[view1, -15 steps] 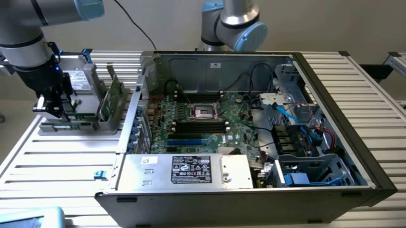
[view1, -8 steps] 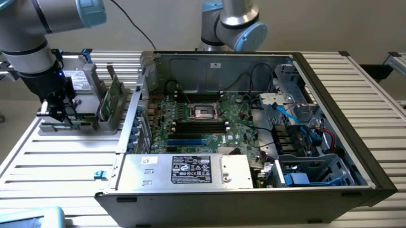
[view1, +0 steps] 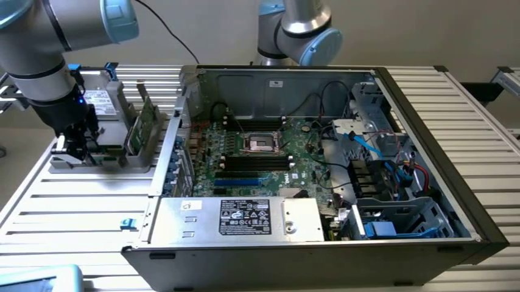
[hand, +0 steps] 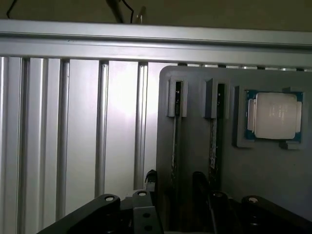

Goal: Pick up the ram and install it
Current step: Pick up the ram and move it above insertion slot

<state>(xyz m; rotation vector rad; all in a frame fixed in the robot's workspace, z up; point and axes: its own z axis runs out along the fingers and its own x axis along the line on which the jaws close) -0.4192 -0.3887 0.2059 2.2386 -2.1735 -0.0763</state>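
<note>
Broadly, the job is at its very start. The slatted metal table (view1: pixel 73 207) carries an open computer case (view1: pixel 243 255) lying on its side. The motherboard (view1: pixel 301 164) faces up, and its dark memory slots (view1: pixel 256 161) look empty, so nothing is installed yet.

Toward the exterior view's left, beside the case, sits a grey parts holder (view1: pixel 97 165). The robot arm (view1: pixel 36 67) reaches down over it. The ram (view1: pixel 148 129) stands on edge in a groove of that holder, not lifted.

From the wrist view, the holder (hand: pixel 253 185) shows two narrow grooves side by side. The ram (hand: pixel 175 141) is seen edge-on in one and a second stick (hand: pixel 214 146) in the next. A square silver processor (hand: pixel 274 115) lies in its own recess beyond them.

The gripper (view1: pixel 75 149) hangs low at the holder's near end, jaws spread wide and grasping nothing. In the wrist view the gripper (hand: pixel 174 181) seems lined up with the ram. Its dark fingers (hand: pixel 199 187) appear to stand either side of the stick, though whether they touch it is hard to tell in this dim corner.

Picking up, carrying and seating the ram all remain.
</note>
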